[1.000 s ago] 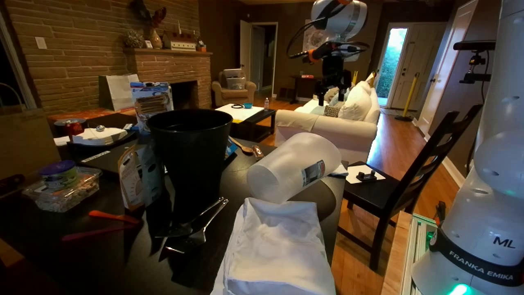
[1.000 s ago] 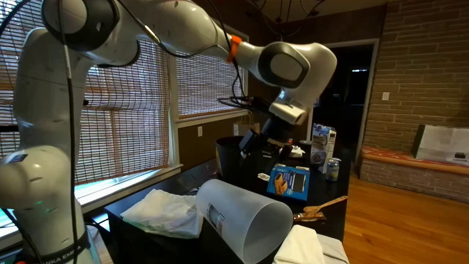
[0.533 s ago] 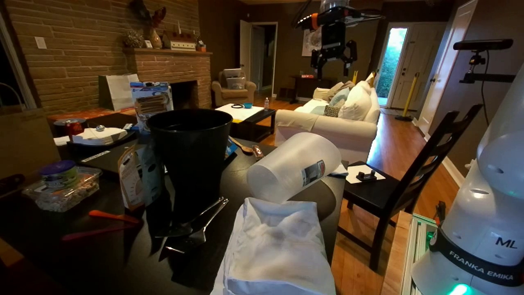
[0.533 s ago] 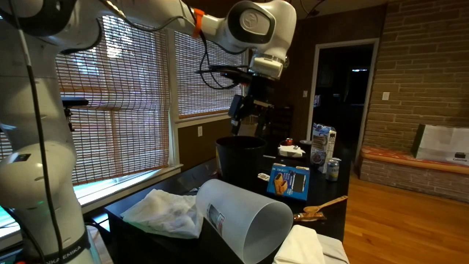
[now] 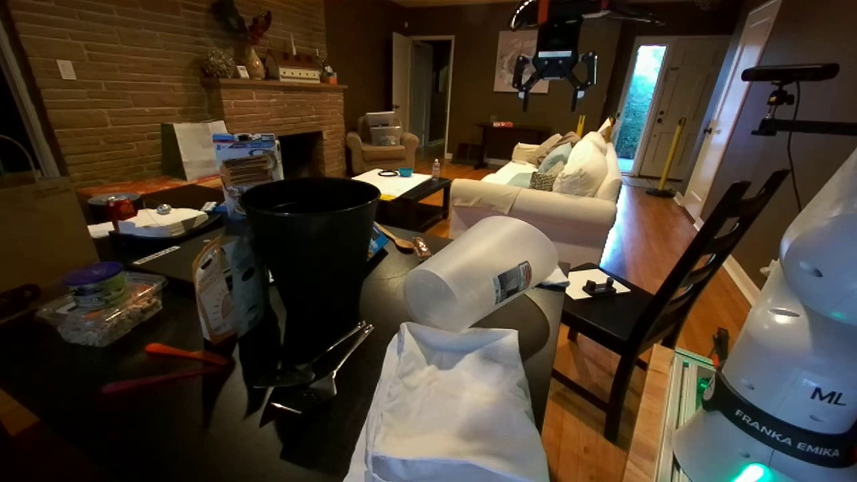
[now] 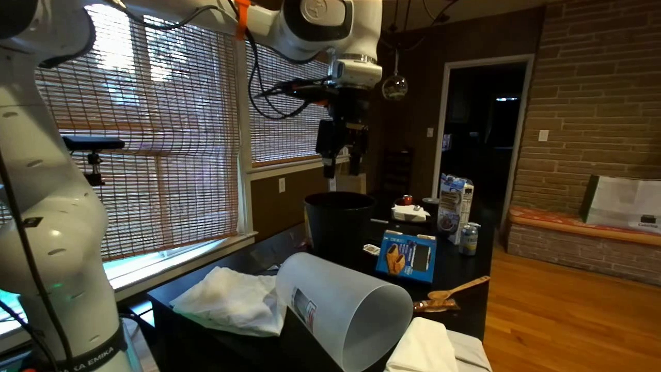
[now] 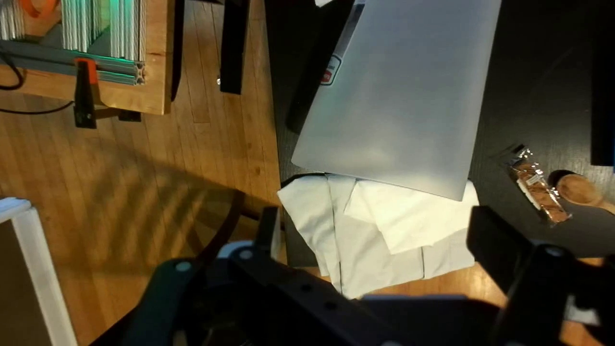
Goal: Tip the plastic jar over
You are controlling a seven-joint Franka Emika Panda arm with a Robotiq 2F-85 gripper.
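The plastic jar lies on its side on the black table. It is whitish and translucent, has a label, and shows in both exterior views [image 5: 479, 274] [image 6: 335, 299]. In an exterior view its wide mouth faces the camera. In the wrist view the jar [image 7: 399, 96] lies beyond the fingers, its rim over a light cloth [image 7: 375, 240]. My gripper, high above the table in both exterior views [image 5: 550, 104] [image 6: 342, 170], is open and empty. In the wrist view its fingers [image 7: 375, 223] are wide apart, with nothing between them.
A black bucket [image 5: 315, 268] stands beside the jar. A white folded cloth [image 5: 462, 408] lies close to the jar. A blue box [image 6: 406, 257], a wooden spoon [image 6: 465, 288] and a wrapped snack [image 7: 538, 187] lie nearby. Metal utensils [image 5: 328, 381] lie by the bucket. A chair [image 5: 629, 321] stands at the table edge.
My gripper has risen, and the arm has drawn back towards its base, with the fingers now pointing more straight down. The jar, bucket and cloths have not moved.
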